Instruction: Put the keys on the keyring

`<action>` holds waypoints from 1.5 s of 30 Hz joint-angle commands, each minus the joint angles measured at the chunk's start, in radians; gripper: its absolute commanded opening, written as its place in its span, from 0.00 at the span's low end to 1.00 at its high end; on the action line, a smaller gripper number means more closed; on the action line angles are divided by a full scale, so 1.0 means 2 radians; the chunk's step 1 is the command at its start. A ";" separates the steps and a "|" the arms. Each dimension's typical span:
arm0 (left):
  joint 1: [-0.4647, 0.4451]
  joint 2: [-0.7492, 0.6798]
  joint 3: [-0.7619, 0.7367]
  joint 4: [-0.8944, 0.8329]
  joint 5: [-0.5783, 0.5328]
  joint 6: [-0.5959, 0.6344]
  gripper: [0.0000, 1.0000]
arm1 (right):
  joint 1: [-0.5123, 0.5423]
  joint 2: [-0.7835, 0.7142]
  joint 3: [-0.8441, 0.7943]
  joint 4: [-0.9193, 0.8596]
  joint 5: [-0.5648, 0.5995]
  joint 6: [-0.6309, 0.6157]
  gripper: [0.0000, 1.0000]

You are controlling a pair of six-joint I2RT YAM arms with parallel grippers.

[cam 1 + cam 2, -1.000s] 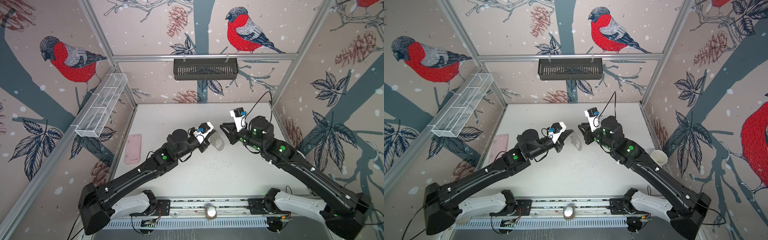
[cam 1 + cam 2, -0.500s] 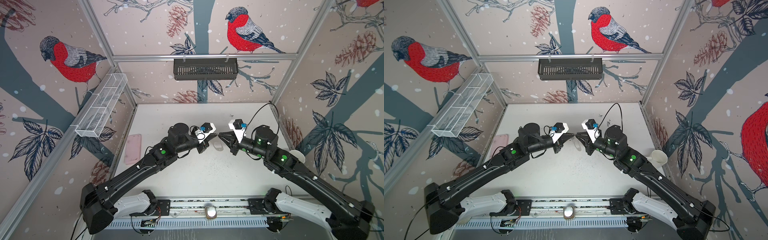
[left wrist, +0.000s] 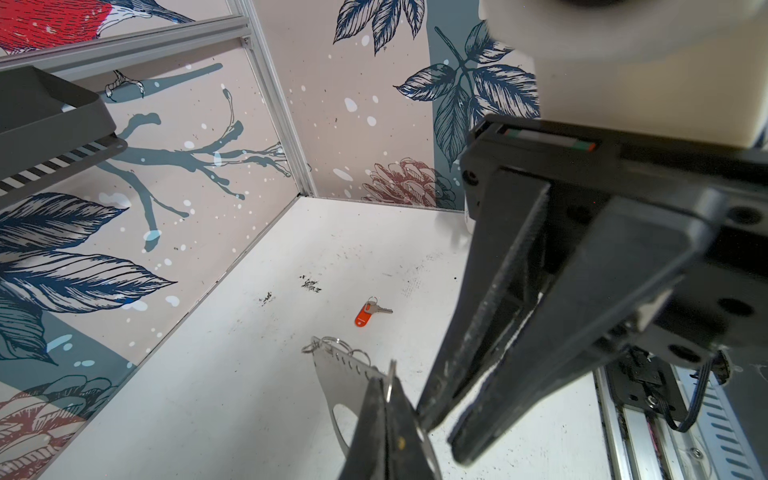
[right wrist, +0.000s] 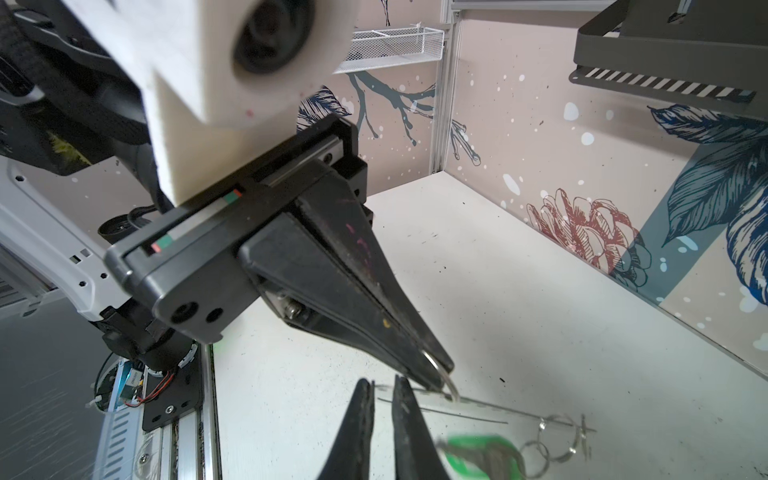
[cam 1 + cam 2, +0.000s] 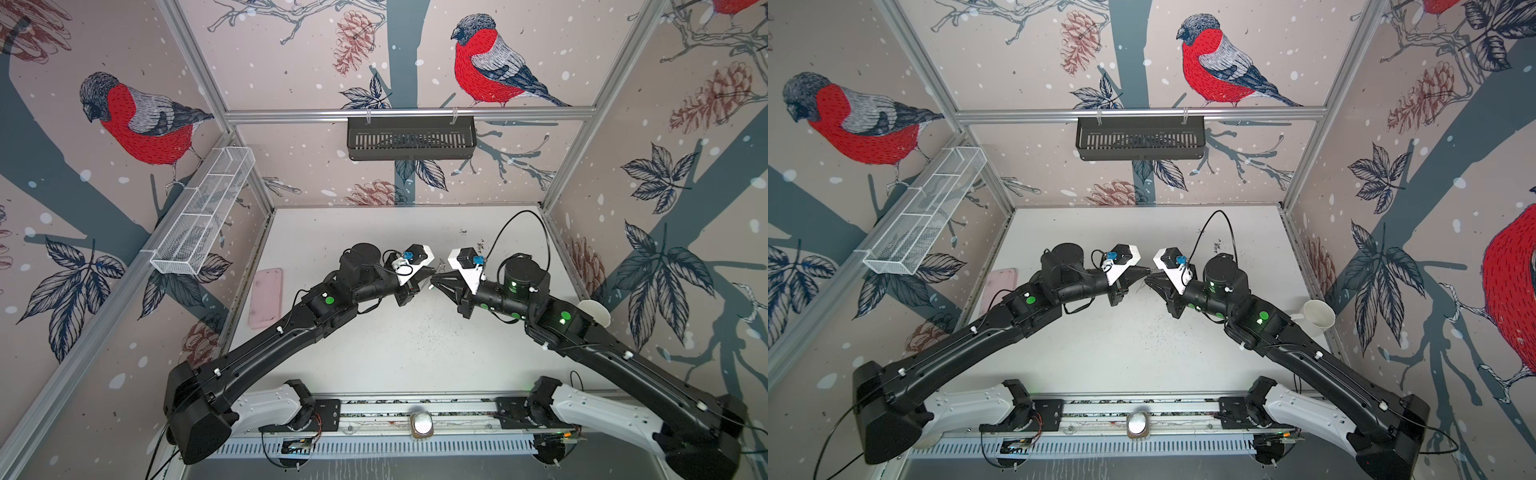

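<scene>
Both arms meet nose to nose over the middle of the table (image 5: 395, 353). The left gripper (image 4: 438, 374) is clenched on the edge of the keyring (image 3: 340, 372), holding the grey plate off the table, small rings (image 3: 332, 345) at its far end. The right gripper (image 3: 439, 436) sits just beside it, jaws a sliver apart, nothing seen between them. The red-tagged key (image 3: 368, 312) lies flat on the table toward 1 o'clock, apart from the plate. The green-tagged key (image 4: 478, 455) is a blur near the rings. A pink case (image 5: 266, 303) lies at 9 o'clock.
</scene>
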 commanded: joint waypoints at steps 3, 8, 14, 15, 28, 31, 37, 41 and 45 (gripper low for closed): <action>0.001 -0.002 0.002 0.008 0.037 0.008 0.00 | -0.004 -0.016 -0.002 0.018 0.023 -0.003 0.19; 0.002 -0.002 0.001 0.007 0.045 0.008 0.00 | -0.009 -0.017 -0.001 0.013 0.020 -0.009 0.20; 0.004 -0.007 -0.002 0.005 0.060 0.011 0.00 | -0.012 -0.017 0.003 0.001 0.007 -0.022 0.20; 0.006 -0.008 -0.002 0.004 0.065 0.011 0.00 | -0.014 -0.018 0.003 0.001 0.005 -0.023 0.20; 0.017 -0.006 0.002 -0.011 0.093 0.013 0.00 | -0.027 -0.026 0.006 -0.007 -0.026 -0.022 0.30; 0.018 -0.008 0.000 -0.004 0.083 0.010 0.00 | -0.027 -0.022 0.007 -0.012 -0.034 -0.020 0.34; 0.018 -0.003 0.002 0.006 0.055 0.000 0.00 | -0.024 -0.023 -0.008 0.001 -0.042 0.001 0.41; 0.018 -0.004 -0.001 0.011 0.059 -0.003 0.00 | -0.021 -0.021 -0.009 0.001 -0.038 0.003 0.37; 0.017 -0.008 -0.004 0.023 0.041 -0.010 0.00 | -0.016 -0.020 -0.010 -0.002 -0.039 0.008 0.36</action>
